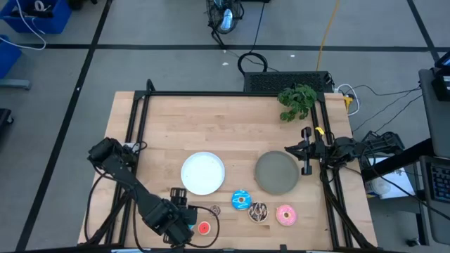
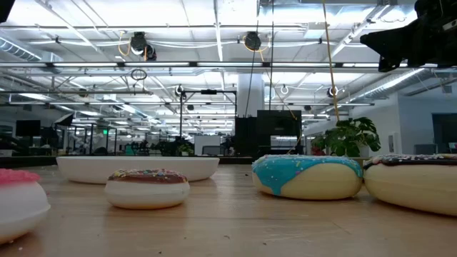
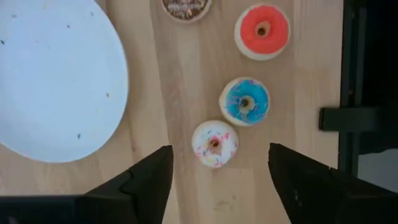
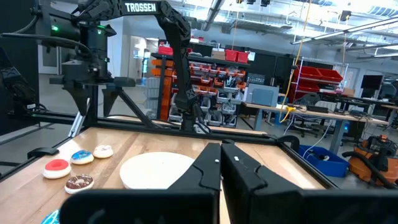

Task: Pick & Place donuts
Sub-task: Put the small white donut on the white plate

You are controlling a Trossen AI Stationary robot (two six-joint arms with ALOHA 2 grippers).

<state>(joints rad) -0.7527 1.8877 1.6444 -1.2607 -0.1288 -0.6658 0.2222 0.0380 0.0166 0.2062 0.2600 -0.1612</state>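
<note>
Four small donuts, white-pink (image 3: 214,144), blue (image 3: 245,102), red (image 3: 262,31) and brown (image 3: 185,7), lie beside the white plate (image 3: 56,81) on the surface (image 3: 311,124), under the spread left pincer (image 3: 219,180); the right pincer (image 4: 221,163), pressed together, waits past the grey plate (image 1: 275,172).

From above, my left gripper (image 1: 177,223) hides two small donuts; the small brown sprinkled ring donut (image 3: 186,7) is cut off in its wrist view.

Seven donuts (image 1: 241,200), two plates (image 1: 203,173), one plant (image 1: 297,102).
</note>
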